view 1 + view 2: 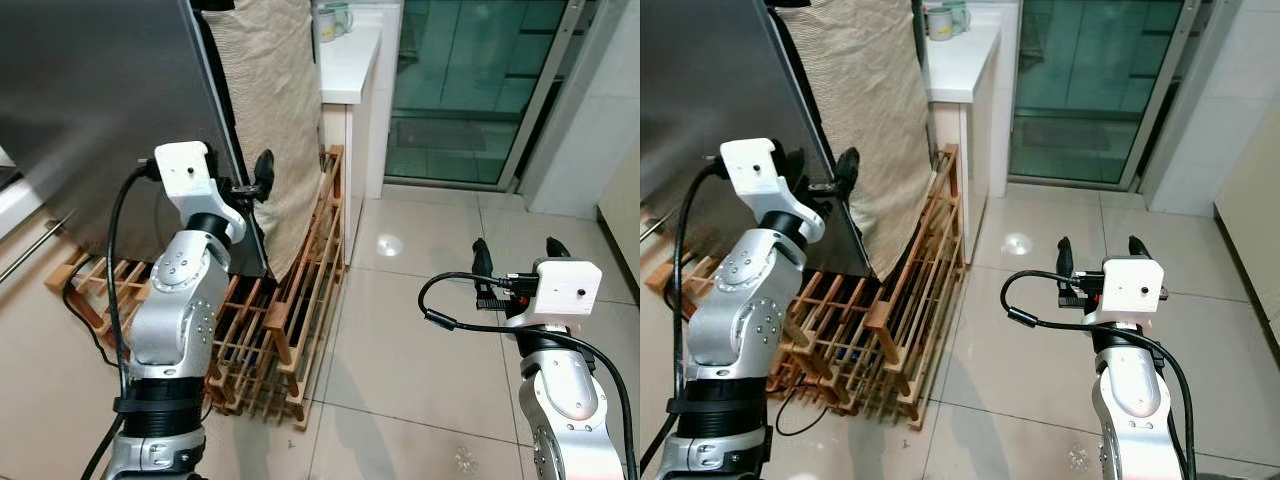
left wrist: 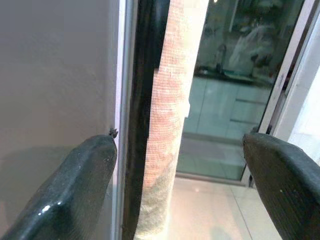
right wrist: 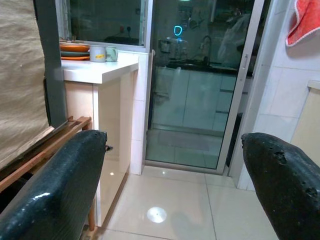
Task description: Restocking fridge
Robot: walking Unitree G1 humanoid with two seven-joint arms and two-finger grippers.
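At frame left, the spread-fingered left gripper (image 1: 250,185) straddles the fridge door (image 1: 100,110) edge; it could slip off. The right gripper (image 1: 515,258) hovers open.

The scene is viewed from head height by the two eye cameras, angled forward and down over both silver arms toward the glossy pale tiled floor (image 1: 420,330); the same scene is shown by both, slightly offset sideways.

From the left wrist, the vertical edge of the grey metal fridge door (image 2: 55,100) is seen at very close range between two black fingers (image 2: 70,195), with the beige woven cloth (image 2: 167,115) just beyond.

From the right wrist, a level view is given across the floor toward the aluminium-framed sliding glass door (image 3: 200,85) and the white counter (image 3: 100,70), both also seen from the head.
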